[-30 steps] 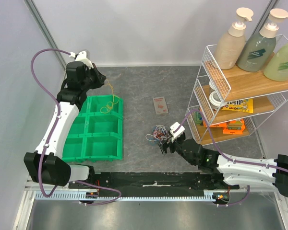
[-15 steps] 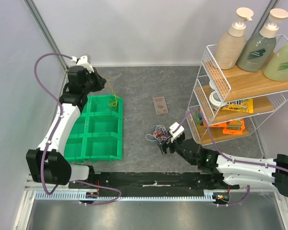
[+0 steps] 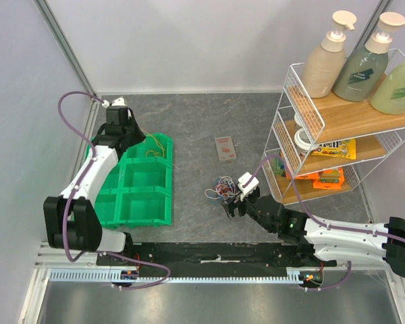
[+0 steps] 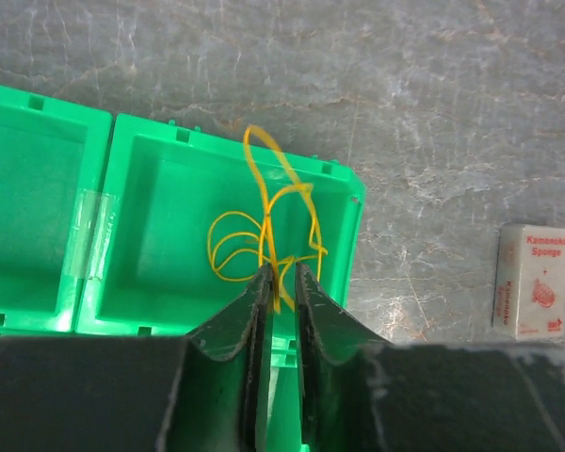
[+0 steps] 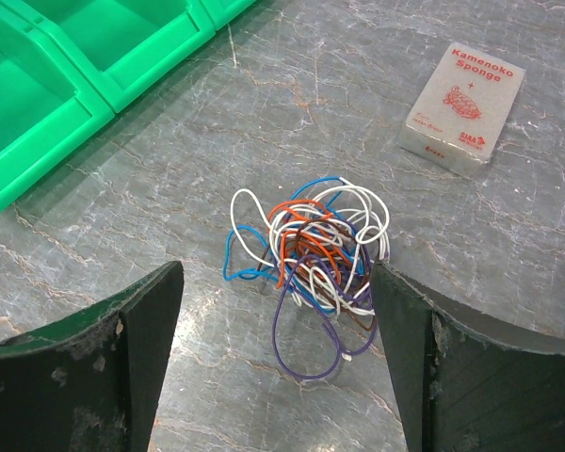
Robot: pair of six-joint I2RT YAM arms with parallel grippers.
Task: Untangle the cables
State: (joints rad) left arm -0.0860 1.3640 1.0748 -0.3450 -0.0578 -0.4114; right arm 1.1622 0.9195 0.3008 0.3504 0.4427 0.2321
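Observation:
A tangle of thin blue, white, orange, purple and brown cables point(image 3: 223, 187) lies on the grey table; the right wrist view shows it too point(image 5: 311, 254). My right gripper point(image 3: 231, 204) point(image 5: 275, 275) is wide open just short of the tangle, one finger on each side, touching nothing. A yellow cable point(image 3: 155, 144) point(image 4: 264, 231) lies looped in the far right compartment of the green bin point(image 3: 131, 202). My left gripper point(image 3: 142, 140) point(image 4: 282, 275) is low over that compartment. Its jaws stand a narrow crack apart, with the cable's end between them against the left finger.
A small Kamenoko Sponge box point(image 3: 225, 148) point(image 4: 537, 281) point(image 5: 461, 108) lies on the table beyond the tangle. A white wire rack point(image 3: 324, 135) with wooden shelves, bottles and snack packs stands at the right. The green bin point(image 5: 38, 104) has several compartments.
My left arm has swung down toward the bin, and the yellow cable that hung from it now rests in the far right compartment. The right arm and tangle have not moved.

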